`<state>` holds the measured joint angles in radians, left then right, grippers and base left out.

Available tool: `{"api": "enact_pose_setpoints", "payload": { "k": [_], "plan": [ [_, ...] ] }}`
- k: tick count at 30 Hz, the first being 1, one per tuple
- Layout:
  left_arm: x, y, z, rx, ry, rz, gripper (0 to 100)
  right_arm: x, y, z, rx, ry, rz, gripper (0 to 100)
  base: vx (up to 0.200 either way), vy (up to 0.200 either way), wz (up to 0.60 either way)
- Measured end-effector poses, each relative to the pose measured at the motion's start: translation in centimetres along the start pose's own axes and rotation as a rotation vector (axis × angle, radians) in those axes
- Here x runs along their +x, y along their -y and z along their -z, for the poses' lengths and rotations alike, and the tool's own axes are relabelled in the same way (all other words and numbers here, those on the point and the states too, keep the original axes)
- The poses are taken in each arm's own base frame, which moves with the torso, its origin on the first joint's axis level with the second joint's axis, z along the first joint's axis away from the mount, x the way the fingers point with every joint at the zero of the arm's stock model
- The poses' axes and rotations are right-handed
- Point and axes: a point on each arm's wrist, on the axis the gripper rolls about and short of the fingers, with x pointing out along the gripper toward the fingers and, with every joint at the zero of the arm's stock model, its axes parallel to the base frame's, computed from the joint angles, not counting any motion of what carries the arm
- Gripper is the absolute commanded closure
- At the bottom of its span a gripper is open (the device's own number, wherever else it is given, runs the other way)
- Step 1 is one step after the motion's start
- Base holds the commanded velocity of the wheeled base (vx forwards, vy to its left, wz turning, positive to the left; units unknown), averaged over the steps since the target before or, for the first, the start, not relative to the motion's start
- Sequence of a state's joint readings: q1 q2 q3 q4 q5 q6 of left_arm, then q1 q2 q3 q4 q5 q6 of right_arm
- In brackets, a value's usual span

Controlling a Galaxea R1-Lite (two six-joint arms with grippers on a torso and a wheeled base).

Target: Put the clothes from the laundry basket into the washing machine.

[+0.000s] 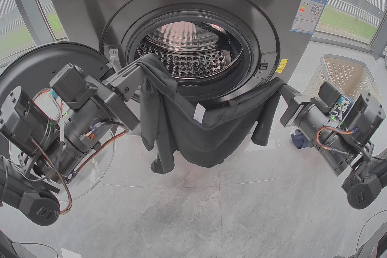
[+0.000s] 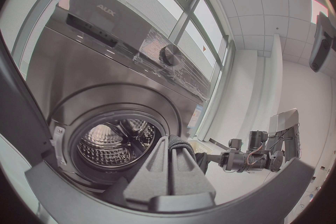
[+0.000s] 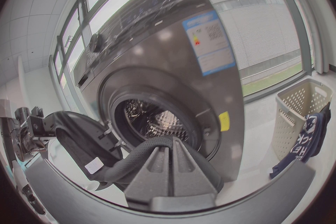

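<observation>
A dark grey garment hangs stretched between my two grippers in front of the washing machine's open drum. My left gripper is shut on one end of it, right at the left rim of the opening; in the left wrist view the cloth bunches over the left gripper. My right gripper is shut on the other end, at the lower right of the door ring, and the garment drapes from the right gripper. The middle sags below the opening, with a white label showing.
The machine's round door stands open to the left, behind my left arm. A beige laundry basket stands on the floor at the right with a dark blue garment hanging over its edge. Pale tiled floor lies in front.
</observation>
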<state>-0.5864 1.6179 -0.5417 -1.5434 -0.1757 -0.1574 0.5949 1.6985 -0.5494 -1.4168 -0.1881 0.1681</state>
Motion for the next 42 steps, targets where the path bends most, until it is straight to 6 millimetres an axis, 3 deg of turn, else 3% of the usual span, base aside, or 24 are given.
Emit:
{"api": "enact_pose_setpoints", "payload": {
  "k": [3,4,13,27,42],
  "plan": [
    [0.6,0.5,0.6,-0.012,-0.008,0.021,100,0.3,-0.8,1.4,0.004,-0.041,-0.026,100,0.000,0.000,0.00],
    [0.7,0.6,0.8,-0.015,-0.012,0.026,100,0.4,-1.0,1.9,0.004,-0.054,-0.032,0,0.000,0.000,0.00],
    [2.1,1.3,1.1,-0.025,0.007,0.059,100,1.3,-2.4,6.0,-0.002,-0.149,-0.088,0,0.000,0.000,0.00],
    [2.5,1.6,1.3,-0.030,0.009,0.068,100,4.1,-4.2,13.3,-0.018,-0.229,-0.173,0,0.000,0.000,0.00],
    [2.3,2.3,0.6,-0.036,0.030,0.094,100,6.0,-4.2,17.3,-0.035,-0.257,-0.204,0,0.000,0.000,0.00]
  ]
}}
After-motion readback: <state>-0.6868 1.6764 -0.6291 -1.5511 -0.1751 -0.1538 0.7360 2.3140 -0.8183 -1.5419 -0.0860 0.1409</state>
